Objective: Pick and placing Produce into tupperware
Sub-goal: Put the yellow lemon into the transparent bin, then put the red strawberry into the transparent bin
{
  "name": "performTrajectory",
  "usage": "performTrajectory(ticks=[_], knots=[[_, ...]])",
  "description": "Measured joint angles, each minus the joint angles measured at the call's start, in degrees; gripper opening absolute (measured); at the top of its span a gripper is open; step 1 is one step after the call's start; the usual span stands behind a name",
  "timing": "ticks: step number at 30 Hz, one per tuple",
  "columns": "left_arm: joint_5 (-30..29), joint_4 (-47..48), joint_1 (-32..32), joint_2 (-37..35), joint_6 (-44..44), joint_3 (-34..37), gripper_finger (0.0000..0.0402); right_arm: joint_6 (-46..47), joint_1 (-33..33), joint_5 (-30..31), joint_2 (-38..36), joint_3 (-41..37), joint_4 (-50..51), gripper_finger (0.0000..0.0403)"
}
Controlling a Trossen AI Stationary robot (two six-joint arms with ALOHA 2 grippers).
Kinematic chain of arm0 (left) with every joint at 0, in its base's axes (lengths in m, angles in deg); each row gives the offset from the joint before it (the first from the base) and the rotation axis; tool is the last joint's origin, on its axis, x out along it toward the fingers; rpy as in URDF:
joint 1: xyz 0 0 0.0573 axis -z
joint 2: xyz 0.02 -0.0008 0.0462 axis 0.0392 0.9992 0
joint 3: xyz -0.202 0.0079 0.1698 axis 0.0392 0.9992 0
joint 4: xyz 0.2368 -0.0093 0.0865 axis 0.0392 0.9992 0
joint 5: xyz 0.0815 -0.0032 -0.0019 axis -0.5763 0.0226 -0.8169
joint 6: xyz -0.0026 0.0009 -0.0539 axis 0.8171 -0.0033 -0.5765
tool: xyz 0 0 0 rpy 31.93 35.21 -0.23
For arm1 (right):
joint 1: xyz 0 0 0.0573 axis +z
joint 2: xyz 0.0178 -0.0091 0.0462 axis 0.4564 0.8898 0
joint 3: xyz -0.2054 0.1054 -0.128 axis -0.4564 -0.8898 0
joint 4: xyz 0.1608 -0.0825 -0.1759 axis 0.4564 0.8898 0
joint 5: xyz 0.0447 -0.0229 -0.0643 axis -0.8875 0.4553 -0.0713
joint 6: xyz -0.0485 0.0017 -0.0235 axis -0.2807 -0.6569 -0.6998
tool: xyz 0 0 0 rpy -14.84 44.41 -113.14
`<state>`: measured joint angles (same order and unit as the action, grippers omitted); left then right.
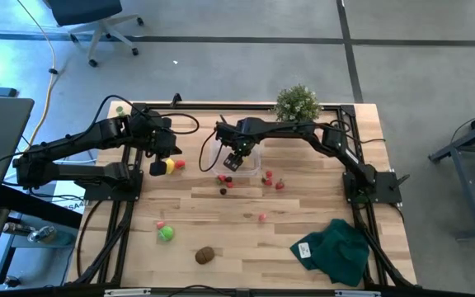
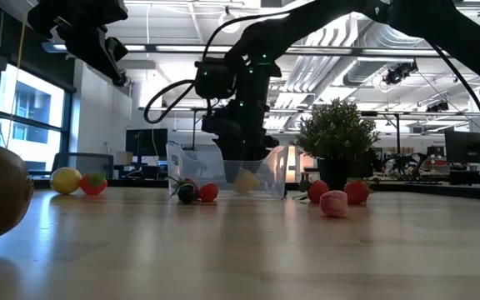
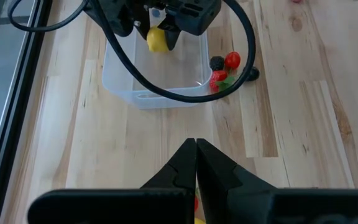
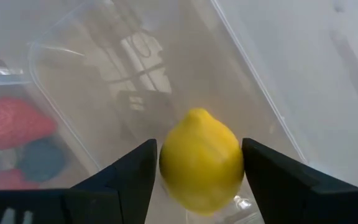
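Reaching down into the clear tupperware (image 1: 256, 161) near the table's back edge, my right gripper (image 4: 199, 163) has its fingers spread wide on either side of the yellow lemon (image 4: 201, 158) — the fruit sits between them, inside the container, and I cannot tell whether they touch it. My left gripper (image 3: 196, 163) hangs above the table to the left of the tupperware, fingers pressed together on nothing. Red and dark berries (image 3: 224, 70) lie on the wood just outside the container's wall.

Wood table (image 1: 303, 223) w/ tupperware (image 1: 254, 169), produce (image 1: 165, 233), potted plant (image 1: 297, 103), cloth (image 1: 336, 250).
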<state>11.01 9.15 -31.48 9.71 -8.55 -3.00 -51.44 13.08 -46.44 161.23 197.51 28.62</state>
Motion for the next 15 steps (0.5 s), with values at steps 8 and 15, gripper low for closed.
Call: performTrajectory(ticks=[8,15], knots=[[0.02,0.0,-0.01,0.0,0.0,0.0,0.0003,1.05,-0.18,0.86,-4.14,0.0,0.13,0.0227],[0.02,-0.02,-0.02,0.0,0.0,0.0,0.0003,2.7,0.65,2.27,-11.38,0.0,2.82,0.0227]])
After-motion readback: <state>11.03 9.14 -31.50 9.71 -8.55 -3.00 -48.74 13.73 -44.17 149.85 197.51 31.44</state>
